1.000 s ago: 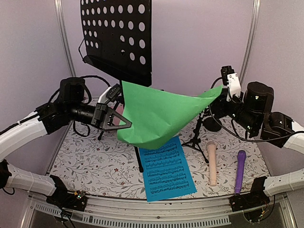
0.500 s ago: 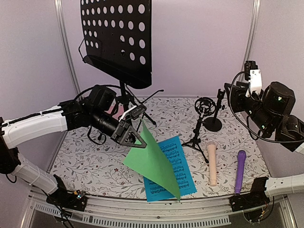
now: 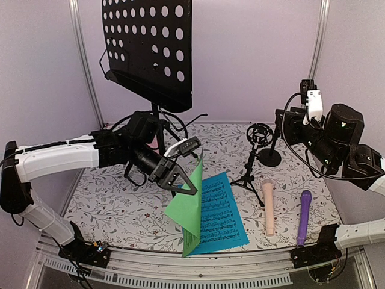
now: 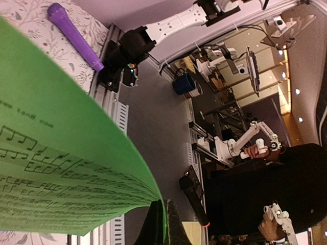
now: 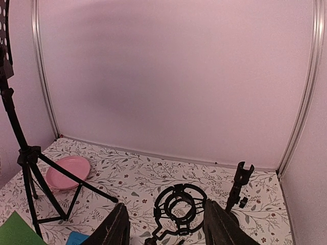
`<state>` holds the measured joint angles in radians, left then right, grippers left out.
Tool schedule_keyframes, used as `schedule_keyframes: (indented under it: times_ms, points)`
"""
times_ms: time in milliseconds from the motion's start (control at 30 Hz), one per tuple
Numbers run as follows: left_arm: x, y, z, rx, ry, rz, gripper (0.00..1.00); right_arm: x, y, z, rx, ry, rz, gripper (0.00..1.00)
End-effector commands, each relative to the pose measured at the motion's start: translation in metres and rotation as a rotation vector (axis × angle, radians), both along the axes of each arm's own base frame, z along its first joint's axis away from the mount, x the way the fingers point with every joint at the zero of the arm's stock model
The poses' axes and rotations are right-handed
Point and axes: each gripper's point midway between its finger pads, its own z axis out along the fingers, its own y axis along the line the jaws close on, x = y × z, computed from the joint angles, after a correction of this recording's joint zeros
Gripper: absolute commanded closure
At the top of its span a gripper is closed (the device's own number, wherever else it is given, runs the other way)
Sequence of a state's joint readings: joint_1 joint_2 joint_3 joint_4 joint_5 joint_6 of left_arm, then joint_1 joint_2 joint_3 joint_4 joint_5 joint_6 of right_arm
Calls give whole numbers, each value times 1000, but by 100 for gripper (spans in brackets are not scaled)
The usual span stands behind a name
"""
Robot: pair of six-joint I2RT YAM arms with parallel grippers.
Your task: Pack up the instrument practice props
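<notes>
- Our left gripper (image 4: 163,219) is clenched on one edge of the green sheet-music paper (image 3: 189,211). The paper hangs nearly on edge, its lower part over the blue sheet (image 3: 224,217), which lies flat on the floral tabletop (image 3: 120,211).
- Our right gripper (image 5: 166,227) is raised at the right, its jaws released and empty.
- The beige microphone (image 3: 269,208) and the purple microphone (image 3: 304,217) lie apart, right of the blue sheet.
- Behind them stand the tripod mic holder (image 3: 255,153) and the round-based mic stand (image 3: 274,150).
- The perforated music stand (image 3: 150,48) rises at the back left.

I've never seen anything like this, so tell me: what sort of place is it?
Probably a robotics lab's test booth: a left arm and right arm bolted at a walled table, with another robot arm on a bench beyond.
</notes>
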<state>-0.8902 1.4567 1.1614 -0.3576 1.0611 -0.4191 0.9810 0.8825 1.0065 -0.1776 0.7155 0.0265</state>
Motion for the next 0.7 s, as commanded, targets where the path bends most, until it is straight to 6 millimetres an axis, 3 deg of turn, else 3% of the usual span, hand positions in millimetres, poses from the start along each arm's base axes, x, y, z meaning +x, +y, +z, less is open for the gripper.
schedule_keyframes:
  times_ms: [0,200,300,367,467,667]
  points:
    - [-30,-34,15,-96,29,-172,100,2,10,-9,1,29,30,50]
    - [-26,-57,70,-268,-8,-224,100,2,14,-12,3,41,43,50]
    - [-18,-57,79,-308,-29,-211,100,2,13,-15,4,50,42,50]
    - [-9,-56,68,-281,-25,-182,100,1,12,-15,4,51,38,50]
    - [2,-48,35,-193,-1,-125,100,0,8,-15,5,50,28,50]
    - [26,-19,-26,-71,33,9,100,-1,5,-17,2,54,24,50]
